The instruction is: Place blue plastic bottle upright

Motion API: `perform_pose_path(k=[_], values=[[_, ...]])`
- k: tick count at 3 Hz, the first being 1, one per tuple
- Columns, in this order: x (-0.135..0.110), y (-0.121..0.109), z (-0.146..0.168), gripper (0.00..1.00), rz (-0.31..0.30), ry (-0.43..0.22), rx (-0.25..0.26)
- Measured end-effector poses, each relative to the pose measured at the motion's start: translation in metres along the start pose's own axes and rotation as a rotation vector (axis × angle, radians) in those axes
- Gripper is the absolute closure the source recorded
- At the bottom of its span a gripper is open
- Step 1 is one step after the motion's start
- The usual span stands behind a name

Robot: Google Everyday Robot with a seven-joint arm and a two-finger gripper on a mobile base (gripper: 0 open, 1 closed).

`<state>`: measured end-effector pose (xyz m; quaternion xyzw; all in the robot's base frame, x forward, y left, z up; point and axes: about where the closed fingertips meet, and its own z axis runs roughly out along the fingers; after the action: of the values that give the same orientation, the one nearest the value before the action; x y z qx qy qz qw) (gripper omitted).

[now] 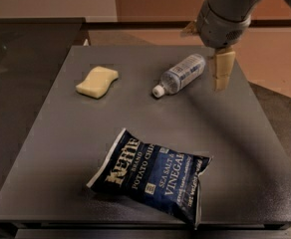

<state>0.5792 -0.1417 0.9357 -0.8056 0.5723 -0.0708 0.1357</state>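
Observation:
The blue plastic bottle (181,73) lies on its side at the back middle of the dark grey table (56,153). It is clear with a pale label, and its white cap (158,90) points to the front left. My gripper (221,72) hangs from the grey arm (225,14) just right of the bottle's base end. It is above the table top and holds nothing.
A yellow sponge (97,81) lies at the back left of the table. A dark blue potato chip bag (153,176) lies near the front edge. A dark counter (16,54) adjoins the table on the left. The floor lies beyond the right edge.

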Motion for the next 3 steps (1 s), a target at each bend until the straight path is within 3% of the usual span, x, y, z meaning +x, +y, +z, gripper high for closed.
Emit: perform_pose_path(k=[1,3], values=[[-0.001,-0.031,0.036,0.00,-0.145,0.034,-0.043],[0.003,-0.051,0.077,0.00,-0.309,0.074,-0.100]])
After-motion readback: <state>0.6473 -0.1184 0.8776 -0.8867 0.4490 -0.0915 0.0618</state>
